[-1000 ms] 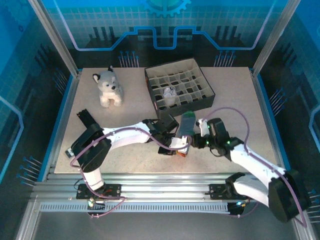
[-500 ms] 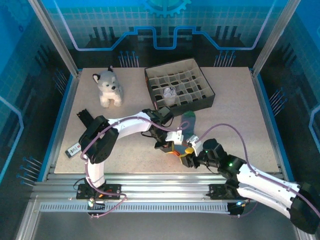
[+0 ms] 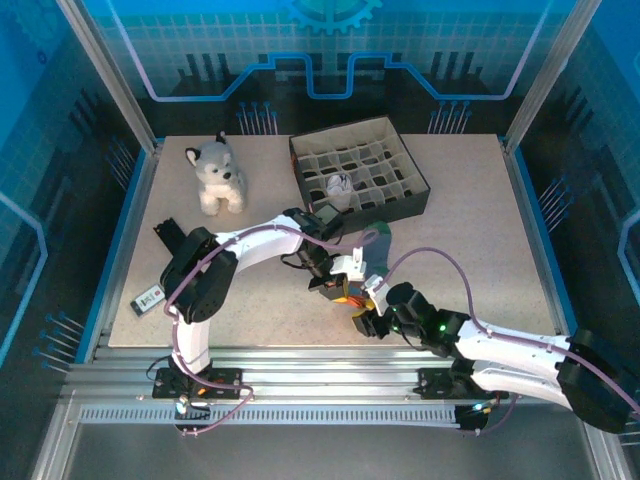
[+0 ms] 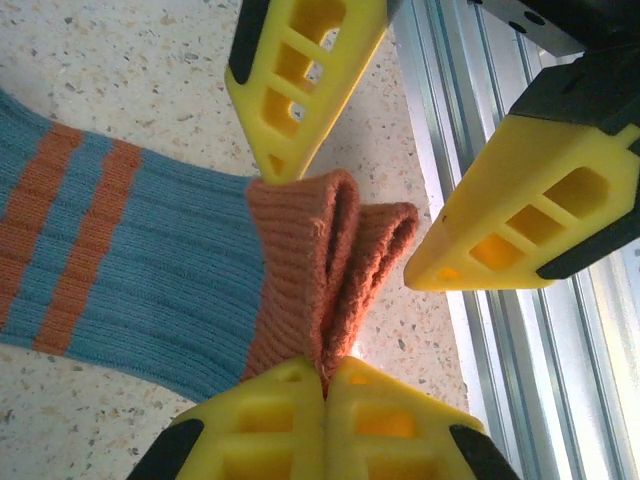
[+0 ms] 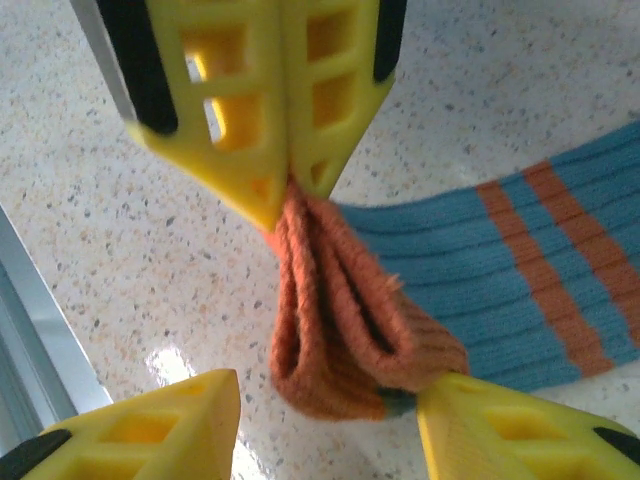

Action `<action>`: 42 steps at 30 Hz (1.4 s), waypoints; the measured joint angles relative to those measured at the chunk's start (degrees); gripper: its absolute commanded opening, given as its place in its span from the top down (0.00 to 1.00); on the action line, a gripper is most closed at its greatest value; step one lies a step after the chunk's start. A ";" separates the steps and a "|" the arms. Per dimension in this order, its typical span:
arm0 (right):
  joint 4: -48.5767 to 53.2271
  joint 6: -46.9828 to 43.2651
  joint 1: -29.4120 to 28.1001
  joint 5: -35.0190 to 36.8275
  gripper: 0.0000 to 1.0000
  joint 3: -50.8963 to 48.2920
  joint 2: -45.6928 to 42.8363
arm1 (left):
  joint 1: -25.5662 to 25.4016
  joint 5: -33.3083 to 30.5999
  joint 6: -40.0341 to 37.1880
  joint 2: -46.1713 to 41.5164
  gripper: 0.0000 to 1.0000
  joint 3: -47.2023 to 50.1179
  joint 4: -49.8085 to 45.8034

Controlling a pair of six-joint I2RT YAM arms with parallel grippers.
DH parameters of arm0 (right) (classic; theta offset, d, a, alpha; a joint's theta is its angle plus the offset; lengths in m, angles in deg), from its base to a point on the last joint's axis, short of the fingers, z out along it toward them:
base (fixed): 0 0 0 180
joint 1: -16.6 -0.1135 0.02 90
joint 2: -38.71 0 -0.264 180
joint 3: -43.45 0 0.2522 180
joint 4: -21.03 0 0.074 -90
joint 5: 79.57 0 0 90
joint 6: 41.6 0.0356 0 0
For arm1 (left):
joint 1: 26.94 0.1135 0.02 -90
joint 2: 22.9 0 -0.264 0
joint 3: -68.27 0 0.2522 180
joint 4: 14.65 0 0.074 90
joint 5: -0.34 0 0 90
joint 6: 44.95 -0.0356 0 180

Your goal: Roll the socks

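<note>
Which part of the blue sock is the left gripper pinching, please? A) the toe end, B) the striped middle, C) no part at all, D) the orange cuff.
D: the left gripper has its fingers closed together on the folded orange cuff of the blue sock, while the right gripper stands open on either side of that cuff.

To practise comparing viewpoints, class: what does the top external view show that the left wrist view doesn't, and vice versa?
The top external view adds the plush husky and the divided box. The left wrist view adds close detail: the ribbed orange cuff bunched into folds, pinched by the shut left gripper, the open right gripper straddling it. Both share the blue sock and the two grippers meeting at it.
</note>
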 measured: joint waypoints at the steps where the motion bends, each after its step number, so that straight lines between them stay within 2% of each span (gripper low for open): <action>1: -0.35 0.00 0.00 0.24 0.50 0.00 0.04 | 0.02 0.17 0.02 0.00 1.00 0.00 -0.07; 10: -3.10 -0.22 -0.02 0.87 0.42 -1.90 -1.57 | 0.11 1.68 0.63 0.00 1.00 0.00 0.26; 21: 0.17 0.07 0.00 3.41 0.31 -4.79 -15.58 | 0.11 1.68 0.63 -0.02 1.00 0.87 0.26; 25: 0.26 -1.05 0.00 2.38 0.30 -4.79 -14.23 | 0.11 2.05 0.66 -0.02 1.00 0.87 0.42; 30: -1.22 -1.95 0.00 1.92 0.30 -4.66 -6.93 | 0.11 2.56 0.74 -0.02 1.00 0.87 0.79; 31: -1.88 -2.21 0.00 1.79 0.32 -4.46 -4.81 | 0.11 2.64 0.85 -0.02 1.00 0.87 0.87; 33: -3.52 -2.69 0.00 1.20 0.42 -3.82 -0.74 | 0.11 2.80 1.05 -0.02 1.00 0.87 0.92; 35: -5.35 -3.50 -0.07 0.37 0.69 -2.69 3.43 | 0.11 2.95 1.81 -0.02 1.00 0.87 1.29; 37: -6.54 -3.58 -0.42 0.28 0.89 -1.57 6.19 | 0.11 2.97 2.75 -0.13 1.00 1.22 2.58; 38: -7.10 -3.69 -0.94 0.39 0.96 -1.07 7.08 | 0.11 2.99 3.69 -0.44 1.00 1.95 3.93; 39: -7.37 -3.52 -1.51 0.46 1.00 -0.85 7.32 | 0.11 2.95 4.63 -0.76 1.00 2.75 5.03; 42: -7.43 -3.58 -3.13 0.44 1.00 -0.61 7.06 | 0.11 2.91 8.81 -2.67 1.00 6.58 9.79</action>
